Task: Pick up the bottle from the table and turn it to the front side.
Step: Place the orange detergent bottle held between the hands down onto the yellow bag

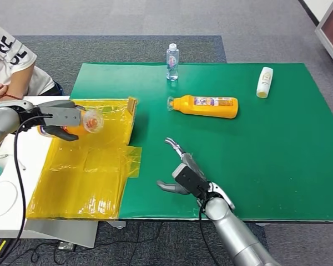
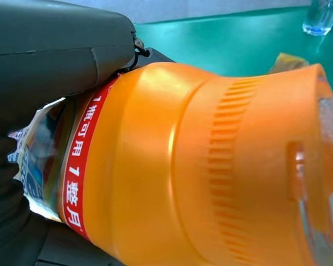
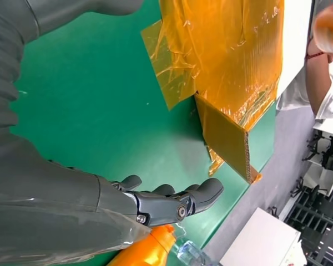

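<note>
Left hand (image 1: 64, 119), mid-left of frame, grips an orange plastic bottle with clear cap (image 1: 89, 121) over yellow sheeting (image 1: 89, 177). Likely rigid, glossy, slippery; hold mid-body. Right hand (image 1: 186, 174) empty, fingers spread.

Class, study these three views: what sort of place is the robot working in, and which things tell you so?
Probably a robot lab or office test area: a table under a green mat staged with an orange bottle and a water bottle, grey carpet, loose cables, and a person seated close by.
</note>
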`<control>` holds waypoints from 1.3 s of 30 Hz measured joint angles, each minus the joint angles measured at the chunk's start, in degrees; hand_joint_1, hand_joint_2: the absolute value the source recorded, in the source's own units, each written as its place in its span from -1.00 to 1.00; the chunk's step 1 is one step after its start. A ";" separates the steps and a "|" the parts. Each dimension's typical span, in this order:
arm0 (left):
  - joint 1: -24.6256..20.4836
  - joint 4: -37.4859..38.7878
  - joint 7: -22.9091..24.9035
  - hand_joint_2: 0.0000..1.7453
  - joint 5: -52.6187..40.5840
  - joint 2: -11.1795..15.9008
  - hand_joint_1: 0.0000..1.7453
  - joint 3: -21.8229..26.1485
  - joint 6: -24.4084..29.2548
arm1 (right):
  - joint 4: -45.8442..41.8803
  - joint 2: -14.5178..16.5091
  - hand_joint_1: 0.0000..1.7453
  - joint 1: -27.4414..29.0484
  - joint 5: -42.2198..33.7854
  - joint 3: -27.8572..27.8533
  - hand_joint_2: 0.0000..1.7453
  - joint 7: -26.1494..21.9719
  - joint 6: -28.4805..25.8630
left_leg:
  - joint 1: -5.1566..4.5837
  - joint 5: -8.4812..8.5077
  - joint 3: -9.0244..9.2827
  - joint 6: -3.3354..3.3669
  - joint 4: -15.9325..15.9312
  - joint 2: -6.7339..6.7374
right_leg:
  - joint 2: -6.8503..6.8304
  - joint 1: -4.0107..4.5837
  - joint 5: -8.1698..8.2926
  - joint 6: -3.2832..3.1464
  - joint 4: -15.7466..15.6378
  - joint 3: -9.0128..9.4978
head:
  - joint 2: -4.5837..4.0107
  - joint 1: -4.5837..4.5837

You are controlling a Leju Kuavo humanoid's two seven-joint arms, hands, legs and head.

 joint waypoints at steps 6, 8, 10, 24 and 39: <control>-3.64 0.17 0.39 1.00 5.70 -0.73 1.00 -1.45 -3.44 | 0.00 0.03 -1.00 0.10 -0.09 0.00 1.00 -0.54 0.10 | -0.01 0.00 -0.01 0.00 0.00 0.00 | 0.01 -0.01 0.01 0.01 0.02 0.04 | 0.00 0.01; -3.82 0.22 -0.92 1.00 10.56 -0.24 1.00 -1.93 -4.68 | 0.00 0.15 -1.00 -0.04 -0.32 0.02 1.00 -0.85 0.43 | -0.01 0.00 -0.02 0.00 0.00 0.00 | 0.02 0.00 0.01 0.01 0.03 0.03 | 0.00 0.01; -3.45 0.25 -3.20 1.00 16.37 0.88 1.00 -2.21 -5.89 | 0.00 0.32 -1.00 -0.31 -0.68 0.10 1.00 -1.08 0.86 | -0.01 0.00 -0.03 0.00 0.00 0.02 | 0.03 0.00 0.01 0.01 0.05 0.02 | 0.00 0.01; 4.23 0.24 -10.63 1.00 26.38 7.38 1.00 1.60 -8.49 | 0.10 1.11 -1.00 -1.82 -2.63 2.66 1.00 -0.93 1.44 | 0.02 0.04 -0.12 -0.05 0.00 0.04 | 0.05 0.04 -0.01 -0.03 0.12 -0.10 | 0.00 0.01; -6.35 6.79 -0.20 1.00 22.17 4.47 1.00 -2.29 -12.48 | 2.27 1.56 -1.00 -3.28 -3.77 4.49 1.00 -2.07 1.49 | 0.01 0.17 -0.20 -0.06 0.00 -0.04 | 0.00 0.02 0.12 0.03 0.11 -0.18 | 0.00 0.01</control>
